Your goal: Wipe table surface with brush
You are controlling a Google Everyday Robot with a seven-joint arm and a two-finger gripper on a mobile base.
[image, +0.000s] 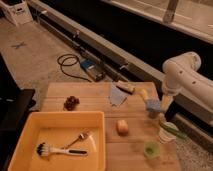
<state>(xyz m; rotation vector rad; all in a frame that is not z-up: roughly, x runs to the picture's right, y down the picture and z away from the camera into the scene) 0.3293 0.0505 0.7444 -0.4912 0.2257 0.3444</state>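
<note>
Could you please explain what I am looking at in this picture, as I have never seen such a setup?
This is one camera view, looking down at a wooden table surface; where the camera sits is not known. The white arm on the right belongs to a mobile robot; its gripper hangs by the table's right edge, open and holding nothing. The brush lies in the yellow tub beside a fork. On the table lie a blue cloth, dark fruit and a green cup.

Yellow tub (64,115); white-handled, dark-bristled brush (60,150); light brown table surface (92,93).
</note>
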